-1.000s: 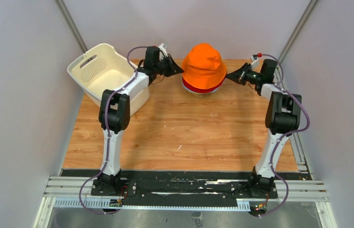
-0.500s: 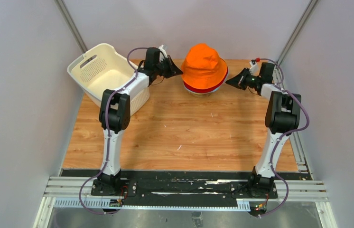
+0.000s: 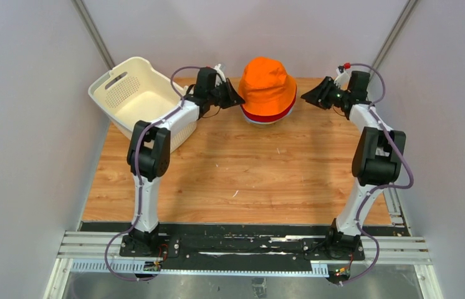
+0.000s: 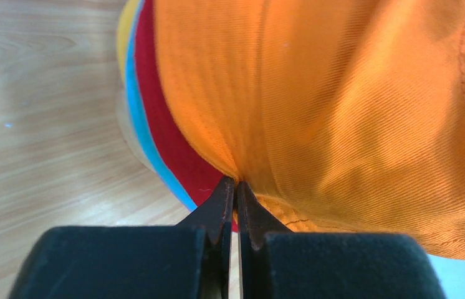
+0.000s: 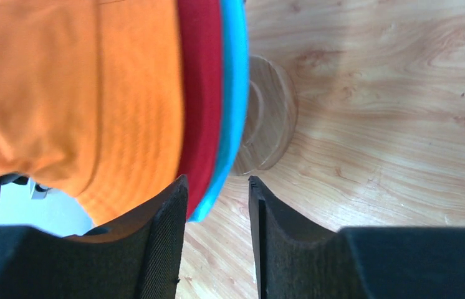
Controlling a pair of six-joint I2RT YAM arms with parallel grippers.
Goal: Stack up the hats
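Nearest, left gripper (image 4: 236,184): jaws pressed together, tips pinching a fold of the orange hat (image 4: 342,112).
Right gripper (image 5: 217,187): partly open, holding nothing.
Stack: just ahead of both grippers — orange over red hat (image 5: 200,93) and teal hat (image 5: 233,87).
Beyond: wooden stand (image 5: 270,118) underneath.

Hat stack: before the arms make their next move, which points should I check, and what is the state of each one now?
1. Orange hat is topmost: ok.
2. Red hat and teal hat brims lie under it: ok.
3. Lavender hat is included: cannot tell, hidden.
4. Right gripper is open and empty: ok.
5. Left gripper is free of the orange brim: cannot tell; its shut fingers touch the fabric.
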